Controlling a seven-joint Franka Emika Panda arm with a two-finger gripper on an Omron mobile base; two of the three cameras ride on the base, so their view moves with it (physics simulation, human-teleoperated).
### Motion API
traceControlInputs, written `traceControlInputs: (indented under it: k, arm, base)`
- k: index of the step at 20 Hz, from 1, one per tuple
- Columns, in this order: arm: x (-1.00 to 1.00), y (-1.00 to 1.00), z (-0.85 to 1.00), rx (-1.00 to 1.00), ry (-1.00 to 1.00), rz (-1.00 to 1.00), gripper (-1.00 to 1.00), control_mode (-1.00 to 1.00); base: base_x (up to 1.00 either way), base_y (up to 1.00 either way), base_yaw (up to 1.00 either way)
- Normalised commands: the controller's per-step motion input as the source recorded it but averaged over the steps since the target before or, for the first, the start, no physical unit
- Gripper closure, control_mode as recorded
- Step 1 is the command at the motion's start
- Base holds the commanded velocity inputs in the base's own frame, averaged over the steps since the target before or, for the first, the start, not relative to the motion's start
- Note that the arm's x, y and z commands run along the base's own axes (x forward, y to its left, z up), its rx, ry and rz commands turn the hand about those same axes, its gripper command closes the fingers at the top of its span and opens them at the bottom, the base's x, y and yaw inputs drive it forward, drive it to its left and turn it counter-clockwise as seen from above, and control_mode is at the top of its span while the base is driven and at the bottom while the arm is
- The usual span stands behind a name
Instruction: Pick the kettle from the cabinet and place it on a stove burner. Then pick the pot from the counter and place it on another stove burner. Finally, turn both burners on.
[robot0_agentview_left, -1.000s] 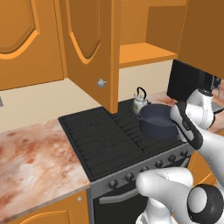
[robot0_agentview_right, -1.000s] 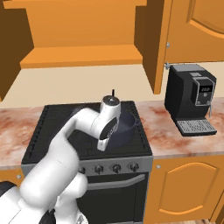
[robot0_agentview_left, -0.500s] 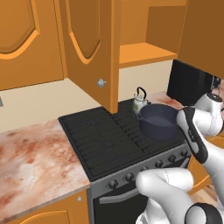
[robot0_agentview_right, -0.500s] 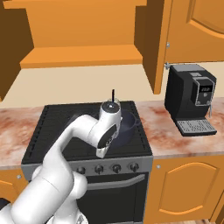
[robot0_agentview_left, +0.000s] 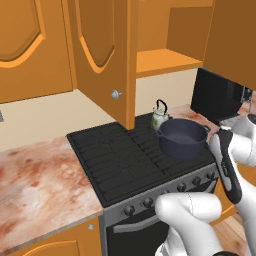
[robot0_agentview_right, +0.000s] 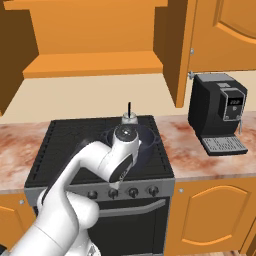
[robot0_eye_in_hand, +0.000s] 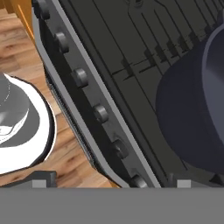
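The whitish kettle (robot0_agentview_left: 160, 114) stands on the back right burner, its top (robot0_agentview_right: 130, 118) showing behind my arm. Just in front of it, the dark pot (robot0_agentview_left: 182, 138) (robot0_eye_in_hand: 197, 105) rests on the front right burner of the black cooktop (robot0_agentview_left: 117, 155). The orange cabinet (robot0_agentview_left: 161, 60) stands open above, its shelf bare. My gripper (robot0_eye_in_hand: 117, 180) is open and holds nothing. It hovers over the stove's front edge, beside the pot and above the row of round knobs (robot0_eye_in_hand: 100, 113) (robot0_agentview_right: 133, 191).
A black coffee machine (robot0_agentview_right: 220, 115) stands on the marbled counter (robot0_agentview_right: 200, 160) right of the stove. The open cabinet door (robot0_agentview_left: 102, 50) juts out over the stove's back left. More counter (robot0_agentview_left: 35, 185) lies left of the stove. Wooden floor (robot0_eye_in_hand: 17, 48) shows below the stove front.
My arm has drawn back from over the pot toward the stove's front edge and sunk a little. The kettle and the pot have not moved.
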Motion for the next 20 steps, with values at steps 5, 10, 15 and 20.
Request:
traceControlInputs:
  k: [5,10,15,20]
  arm:
    - [0.0,0.0,0.0,0.0,0.0,0.0,-1.0,-1.0]
    - [-0.03,-0.01,0.0,0.04,0.0,0.0,-1.0,-1.0]
    - [-0.22,-0.09,0.0,0.06,-0.01,-0.01,-1.0,-1.0]
    - [-0.2,-0.06,-0.03,0.05,-0.01,-0.02,-1.0,-1.0]
  base:
    - [0.0,0.0,0.0]
    - [0.0,0.0,0.0]
    - [0.0,0.0,0.0]
    - [0.0,0.0,0.0]
